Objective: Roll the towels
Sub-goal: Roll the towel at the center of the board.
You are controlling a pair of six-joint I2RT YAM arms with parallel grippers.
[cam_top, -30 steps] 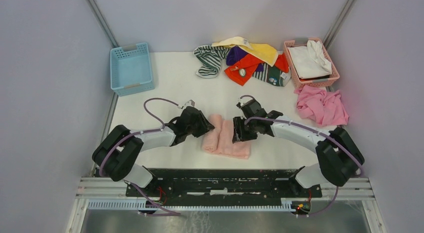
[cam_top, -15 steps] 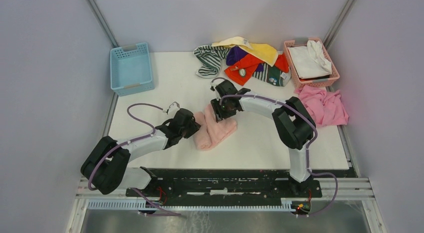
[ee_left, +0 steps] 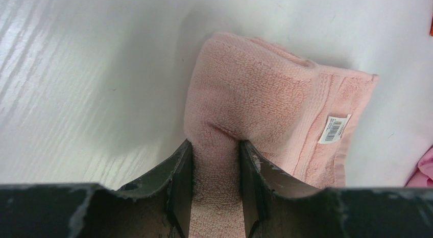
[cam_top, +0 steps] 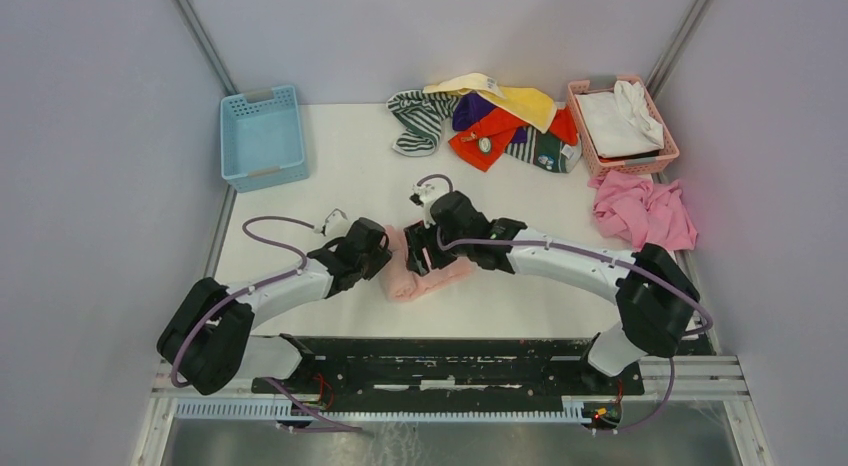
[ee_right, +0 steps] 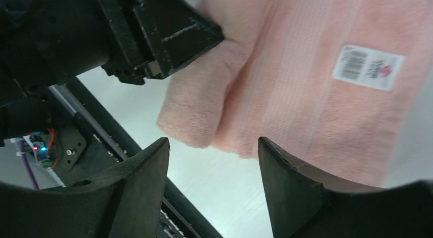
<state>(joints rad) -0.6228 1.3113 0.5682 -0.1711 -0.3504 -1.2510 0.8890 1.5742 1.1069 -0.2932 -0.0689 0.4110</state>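
At the near edge of the desk (cam_top: 340, 176), the left arm (cam_top: 290, 281) reaches in from the left. The left jaws pinch the rolled end of the light pink towel (ee_left: 245, 90), and terry bulges between the two fingers (ee_left: 176, 184). This towel lies near the front middle of the desk, part rolled and part flat, with a white barcode label (ee_left: 334, 128) on the flat part. The right arm (cam_top: 570, 261) comes in from the right. The right jaws are spread wide over the same towel; I cannot tell whether they touch it. Farther back on the right lies a crumpled bright pink cloth (cam_top: 645, 211). At the far edge, a pile of towels (cam_top: 490, 121) in stripes, yellow, purple, orange-red and dark green sits between a blue basket (cam_top: 262, 136) and a pink basket (cam_top: 663, 126) holding white cloth (cam_top: 615, 116).
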